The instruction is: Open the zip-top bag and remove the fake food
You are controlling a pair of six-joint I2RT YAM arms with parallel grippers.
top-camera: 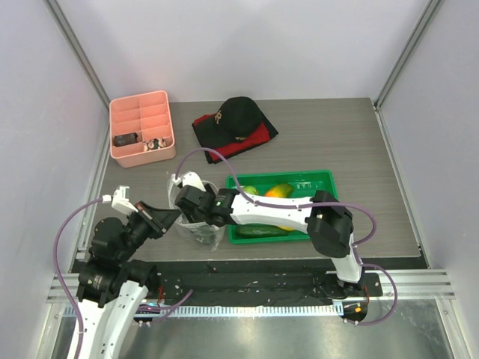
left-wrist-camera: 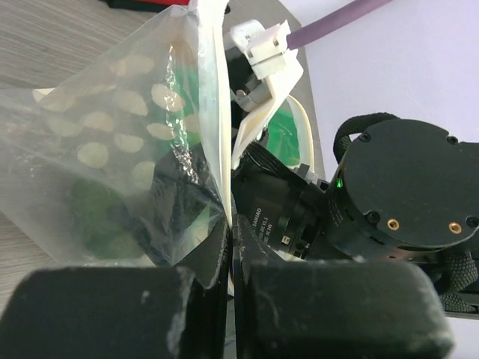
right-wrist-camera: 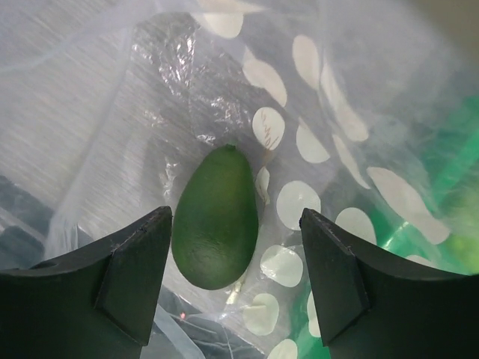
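The clear, crinkly zip-top bag (top-camera: 200,228) printed with white dots stands on the grey wood-grain surface (top-camera: 337,142), just left of a green plastic tray (top-camera: 322,179) holding orange and yellow toy pieces (top-camera: 278,191). The left tool (left-wrist-camera: 230,243) is clamped on the bag's upright edge, its pads pressed together over the plastic. The right tool (right-wrist-camera: 236,224) points down into the bag with its jaws apart, and a smooth dark green toy avocado (right-wrist-camera: 215,218) lies on the bag's bottom, touching neither finger.

The zip-top bag (right-wrist-camera: 187,75) is clear, crinkled, glossy plastic film; the avocado (right-wrist-camera: 215,221) looks matt and finely stippled.
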